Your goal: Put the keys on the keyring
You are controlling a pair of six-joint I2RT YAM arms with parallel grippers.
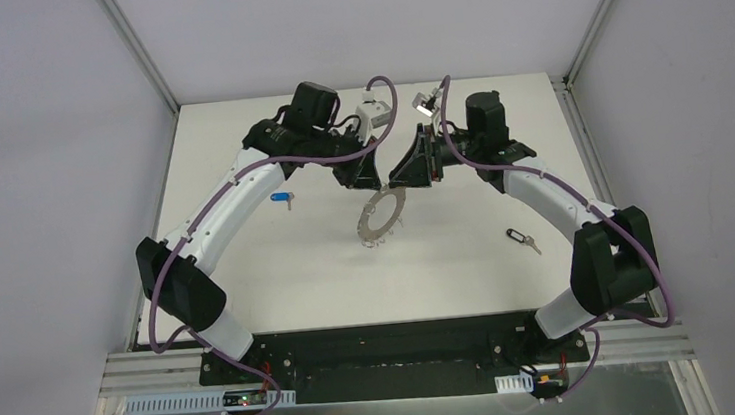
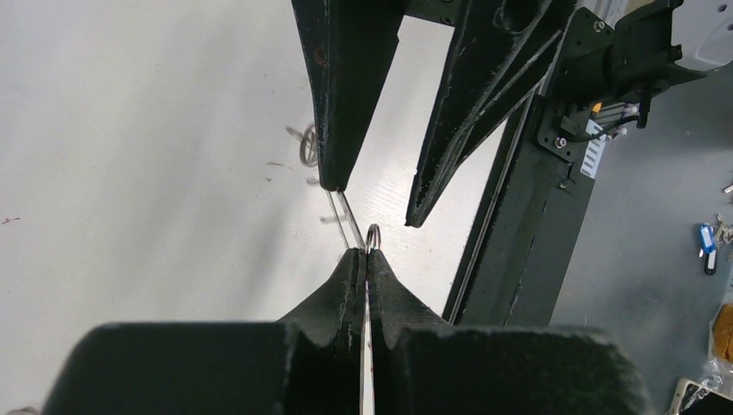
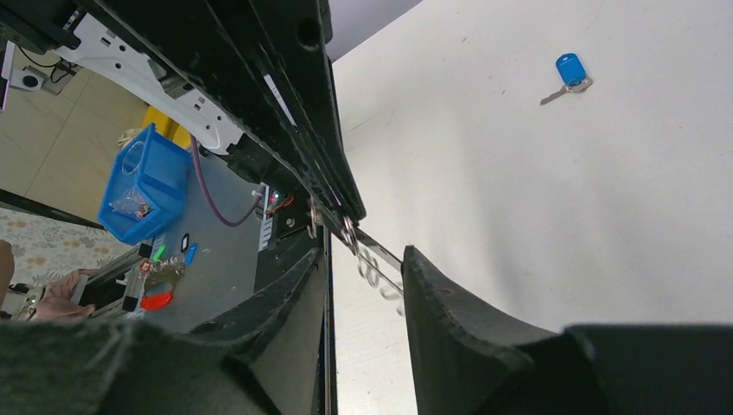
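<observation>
My left gripper (image 2: 366,258) is clamped on the top edge of the keyring (image 1: 383,222), and my right gripper (image 3: 363,255) stands open just beside that edge. The blue key (image 1: 282,198) lies on the table (image 1: 450,281) to the left and the black key (image 1: 520,239) to the right, both well apart from the ring.

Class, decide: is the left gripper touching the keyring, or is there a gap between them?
Touching. The left wrist view shows the left gripper shut on the keyring, whose thin metal edge is pinched between the jaws with no gap.
</observation>
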